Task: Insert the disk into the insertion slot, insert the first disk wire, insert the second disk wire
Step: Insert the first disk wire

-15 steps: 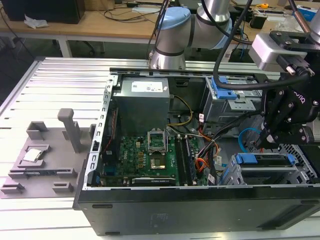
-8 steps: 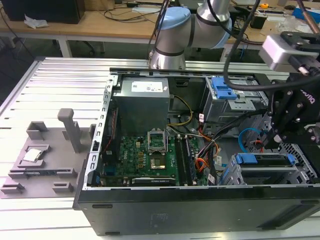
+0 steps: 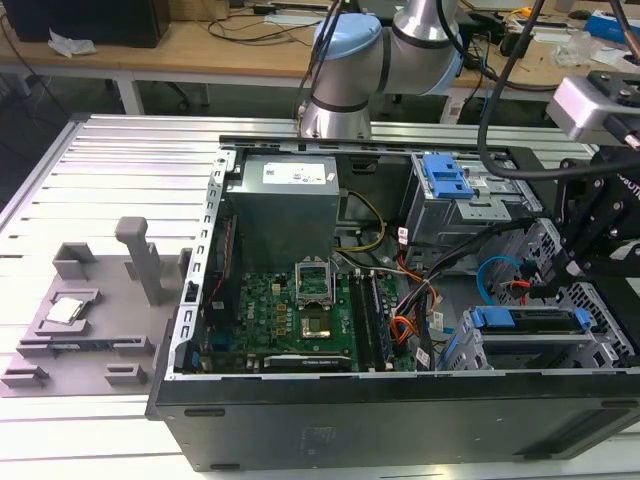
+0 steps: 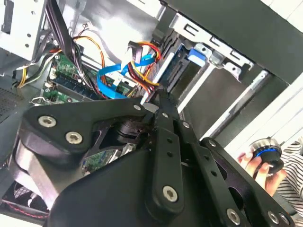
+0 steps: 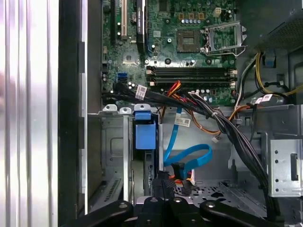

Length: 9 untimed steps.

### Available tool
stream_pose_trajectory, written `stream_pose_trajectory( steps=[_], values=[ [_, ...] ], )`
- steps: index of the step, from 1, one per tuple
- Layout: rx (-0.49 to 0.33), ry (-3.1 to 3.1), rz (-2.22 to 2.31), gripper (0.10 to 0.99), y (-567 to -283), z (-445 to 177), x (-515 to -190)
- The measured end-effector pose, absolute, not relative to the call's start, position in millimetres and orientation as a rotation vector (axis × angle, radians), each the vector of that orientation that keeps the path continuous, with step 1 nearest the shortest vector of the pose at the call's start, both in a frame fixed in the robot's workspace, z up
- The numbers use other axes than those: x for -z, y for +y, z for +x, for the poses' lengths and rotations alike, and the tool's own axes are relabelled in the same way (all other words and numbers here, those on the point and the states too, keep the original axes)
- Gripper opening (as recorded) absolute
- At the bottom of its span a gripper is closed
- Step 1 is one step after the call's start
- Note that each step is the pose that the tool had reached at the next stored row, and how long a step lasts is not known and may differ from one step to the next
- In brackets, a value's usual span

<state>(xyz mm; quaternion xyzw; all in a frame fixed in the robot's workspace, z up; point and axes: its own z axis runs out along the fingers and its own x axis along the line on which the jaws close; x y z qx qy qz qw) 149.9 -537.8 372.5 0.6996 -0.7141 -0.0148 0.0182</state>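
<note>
One disk, one insertion slot, one motherboard, one power supply, one blue cable, maybe two

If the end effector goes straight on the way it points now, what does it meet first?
Probably the blue cable, at its connector end, ahead of the end effector; depth is unclear.

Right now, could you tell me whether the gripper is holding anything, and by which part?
I cannot tell: the gripper is down among the wires beside the disk, and its own body hides any hold.
</note>
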Motion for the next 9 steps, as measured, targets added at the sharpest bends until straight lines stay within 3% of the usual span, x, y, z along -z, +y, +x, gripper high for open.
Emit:
stream_pose_trajectory(
  steps=[4, 7, 9],
  values=[
    [0.046, -2.218, 2.173, 0.106, -537.8, 150.4, -370.7],
    [0.046, -2.218, 2.173, 0.302, -537.8, 150.4, -370.2],
    [0.045, -2.22, 2.17, 0.302, -537.8, 150.4, -366.5]
  ],
)
